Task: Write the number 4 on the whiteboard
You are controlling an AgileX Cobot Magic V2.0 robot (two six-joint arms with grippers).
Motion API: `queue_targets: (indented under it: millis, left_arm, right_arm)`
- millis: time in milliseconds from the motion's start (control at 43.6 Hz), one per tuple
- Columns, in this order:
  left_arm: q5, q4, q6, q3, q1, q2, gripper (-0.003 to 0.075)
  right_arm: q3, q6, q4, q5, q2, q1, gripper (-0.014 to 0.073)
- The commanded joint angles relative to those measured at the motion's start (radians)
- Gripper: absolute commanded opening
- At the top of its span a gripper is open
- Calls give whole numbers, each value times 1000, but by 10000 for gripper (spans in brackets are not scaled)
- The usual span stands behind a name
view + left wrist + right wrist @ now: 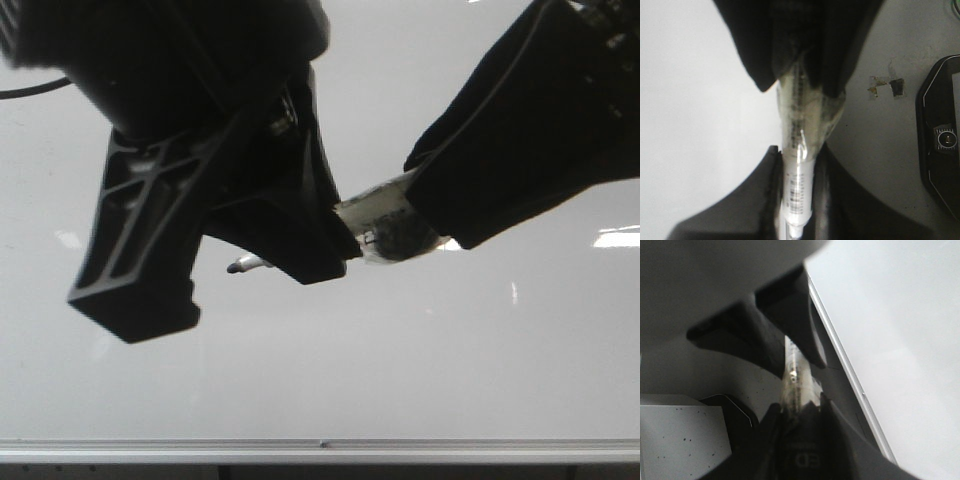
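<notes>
The whiteboard (pixel 330 370) fills the front view, with its silver bottom rail (pixel 320 450). No strokes of the number 4 show on it. A white marker (pixel 375 225), wrapped in clear tape at mid-length, is held at a slant in front of the board, with its dark tip (pixel 240 267) pointing left. My left gripper (pixel 280 268) is shut on the marker's tip end (pixel 799 185). My right gripper (pixel 430 225) is shut on its back end (pixel 794 380). In each wrist view the other gripper's fingers grip the far end of the marker.
The board also shows in the left wrist view (pixel 690 100) and in the right wrist view (pixel 900 315) with its rail (pixel 850 380). A grey table (pixel 880 130) carries tape scraps (pixel 887 87) and a black device (pixel 940 145). A pale box (pixel 680 440) sits near the right gripper.
</notes>
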Motion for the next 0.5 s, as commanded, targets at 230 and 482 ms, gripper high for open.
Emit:
queue_targets:
  millis: [230, 482]
  left_arm:
    - [-74, -7, -16, -33, -6, -36, 35]
    - [-97, -12, -46, -33, -2, -36, 645]
  right_arm:
    - [-35, -8, 34, -28, -12, 1, -67]
    - [-35, -4, 33, -10, -15, -13, -62]
